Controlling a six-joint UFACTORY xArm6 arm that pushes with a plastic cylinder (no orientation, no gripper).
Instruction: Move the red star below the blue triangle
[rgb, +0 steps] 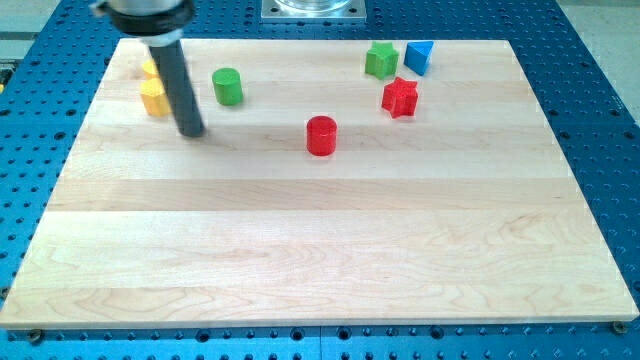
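On the wooden board (320, 250), far left: my tip (192, 132) sits just right of two yellow blocks (153, 95), no jaws on this rod. Green cylinder (228, 86) is near it. Red cylinder (321, 135) mid-board. Far right: red star (400, 97) just below-left of blue triangle (419, 56), beside green block (381, 60).

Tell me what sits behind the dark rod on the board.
Two yellow blocks sit behind the rod, at the view's left. It partly covers them, so their shapes are unclear. My tip touches no block.

bg: blue perforated table (590, 110) | wood board (320, 260) on top | metal plate (313, 10) at view's top
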